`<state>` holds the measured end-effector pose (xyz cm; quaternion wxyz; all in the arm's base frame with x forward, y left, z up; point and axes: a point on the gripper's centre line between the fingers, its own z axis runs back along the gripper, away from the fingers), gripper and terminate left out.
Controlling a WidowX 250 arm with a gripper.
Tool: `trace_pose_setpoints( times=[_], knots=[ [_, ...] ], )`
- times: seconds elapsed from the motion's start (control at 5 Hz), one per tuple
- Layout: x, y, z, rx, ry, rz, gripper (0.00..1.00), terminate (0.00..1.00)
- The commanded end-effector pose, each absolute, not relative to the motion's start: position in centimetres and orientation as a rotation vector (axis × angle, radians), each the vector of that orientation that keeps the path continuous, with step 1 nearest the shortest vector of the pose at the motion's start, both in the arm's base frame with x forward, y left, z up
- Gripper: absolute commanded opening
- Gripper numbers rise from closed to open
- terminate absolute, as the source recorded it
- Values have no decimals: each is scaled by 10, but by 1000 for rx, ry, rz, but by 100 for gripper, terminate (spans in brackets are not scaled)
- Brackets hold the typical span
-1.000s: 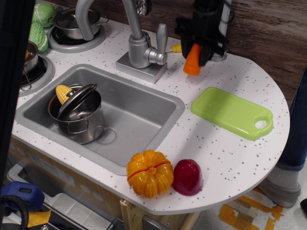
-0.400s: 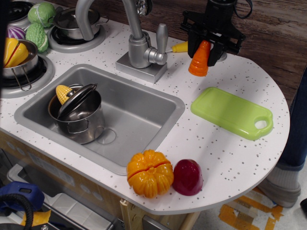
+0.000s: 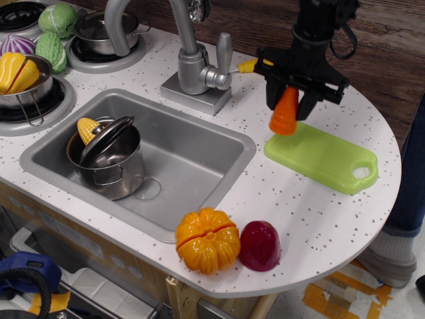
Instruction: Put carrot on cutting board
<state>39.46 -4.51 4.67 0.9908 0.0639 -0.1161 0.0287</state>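
Observation:
My black gripper (image 3: 291, 100) is shut on the small orange carrot (image 3: 285, 113). It holds the carrot upright, wide end down, in the air just above the far-left end of the lime-green cutting board (image 3: 322, 157). The board lies flat on the white speckled counter at the right, with its oval handle hole at the near right end. The carrot hangs apart from the board's surface.
A grey sink (image 3: 186, 159) holds a steel pot with a lid and a yellow corn cob (image 3: 87, 129). The faucet (image 3: 192, 63) stands behind it. An orange pumpkin (image 3: 207, 240) and a dark red vegetable (image 3: 260, 245) sit at the front edge. Stove pots and vegetables are at the left.
The gripper has moved right and toward the front with the carrot, from behind the faucet area to above the cutting board's left end.

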Motion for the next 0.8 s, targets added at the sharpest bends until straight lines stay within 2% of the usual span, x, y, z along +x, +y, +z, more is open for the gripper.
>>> trace_pose_setpoints(
  times=[0.0, 0.2, 0.4, 0.6],
  knots=[
    [406, -68, 67, 62, -387, 98, 0, 0],
    [405, -71, 59, 45, -404, 111, 0, 0],
    [404, -76, 57, 33, -411, 125, 100, 0],
    [404, -75, 56, 28, -402, 109, 100, 100]
  ],
)
